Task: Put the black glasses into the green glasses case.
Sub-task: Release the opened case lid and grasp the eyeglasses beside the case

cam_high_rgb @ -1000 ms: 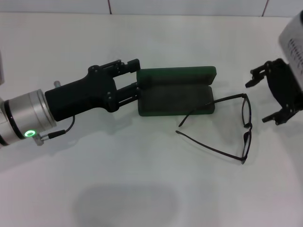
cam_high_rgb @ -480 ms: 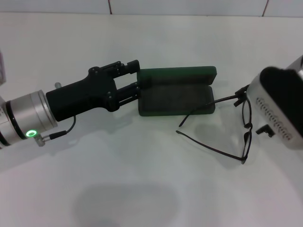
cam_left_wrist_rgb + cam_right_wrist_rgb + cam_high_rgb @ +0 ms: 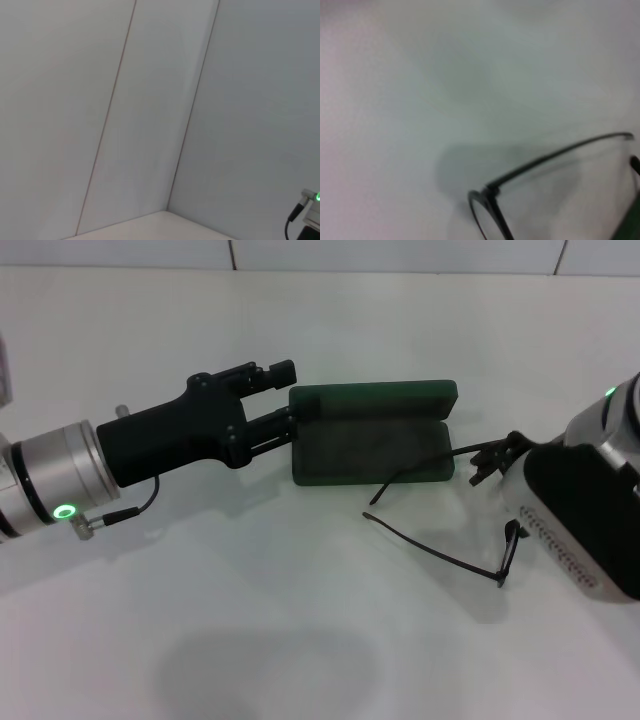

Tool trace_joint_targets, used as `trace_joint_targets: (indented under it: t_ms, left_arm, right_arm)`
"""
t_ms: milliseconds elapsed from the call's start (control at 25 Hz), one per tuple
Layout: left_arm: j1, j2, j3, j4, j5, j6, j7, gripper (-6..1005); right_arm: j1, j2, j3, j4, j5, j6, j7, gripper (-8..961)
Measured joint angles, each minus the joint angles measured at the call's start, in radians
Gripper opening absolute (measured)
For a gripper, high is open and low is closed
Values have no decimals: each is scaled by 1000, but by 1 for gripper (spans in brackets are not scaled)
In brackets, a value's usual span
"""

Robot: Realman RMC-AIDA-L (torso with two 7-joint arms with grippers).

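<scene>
The black glasses (image 3: 450,530) lie open on the white worktop (image 3: 300,640), toward its right edge, just in front of the green glasses case (image 3: 372,432); one temple crosses the case's near right corner and the other reaches out across the bare worktop. The case sits open near the middle of the worktop, its lid laid back toward the far edge. I have the left gripper (image 3: 285,400) held level well above the worktop, jaws part open at the case's left end, though I cannot tell whether they touch it. The right gripper (image 3: 495,460) is down over the lens end of the frame; its body hides the jaws, so I cannot tell whether they have closed on the glasses.

The grasp is the step in hand, I judge. Done well, it takes the frame at the bridge or front bar rather than a thin temple, which would flex, and lifts level so the temples clear the case rim. The frame is slender black wire with clear lenses, shown close in the right wrist view (image 3: 540,170).
</scene>
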State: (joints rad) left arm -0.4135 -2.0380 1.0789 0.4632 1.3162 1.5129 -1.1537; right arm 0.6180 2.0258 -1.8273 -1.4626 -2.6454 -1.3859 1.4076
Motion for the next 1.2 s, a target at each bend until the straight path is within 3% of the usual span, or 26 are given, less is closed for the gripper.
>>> trace_joint_targets:
  t_ms: [640,840,1200]
  left_arm:
    - [9,10,-1,-13,6,-2,8,588]
    - [9,10,-1,-14,15,-2,8,588]
    - [17,7,-1,-14,22,-2,9,588]
  right_arm:
    - [7,2,-61,50,5,49,24,746]
    - [12,2,-63,78,-2,54,50,595]
    - [10,2,-64,77,4,63,62,597]
